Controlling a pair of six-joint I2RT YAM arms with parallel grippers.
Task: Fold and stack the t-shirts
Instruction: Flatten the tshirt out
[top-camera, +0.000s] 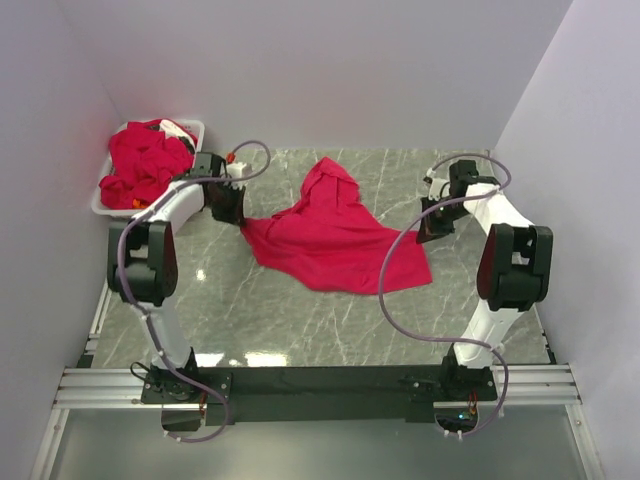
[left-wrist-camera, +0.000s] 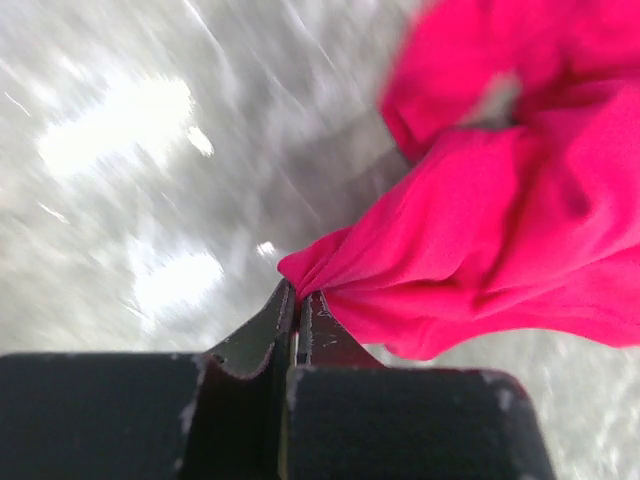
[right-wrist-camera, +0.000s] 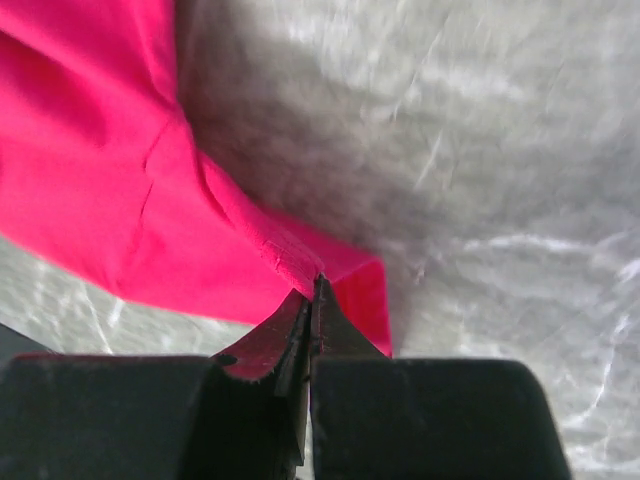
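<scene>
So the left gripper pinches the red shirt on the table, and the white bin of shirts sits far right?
No, the bin sits at the far left, as the top view shows. The left gripper does pinch the red shirt on the table.

We see one crimson t-shirt (top-camera: 335, 240) lying crumpled and unfolded in the middle of the counter (top-camera: 300, 320). Its far part is bunched into a raised ridge and its near part is spread flatter. Its left edge is drawn to a point in the closed left claw (top-camera: 240, 222), while the right claw (top-camera: 431, 234) pinches a hem on its right side. More red t-shirts (top-camera: 145, 165) lie heaped in the white bin (top-camera: 196, 127) at the far left.
</scene>
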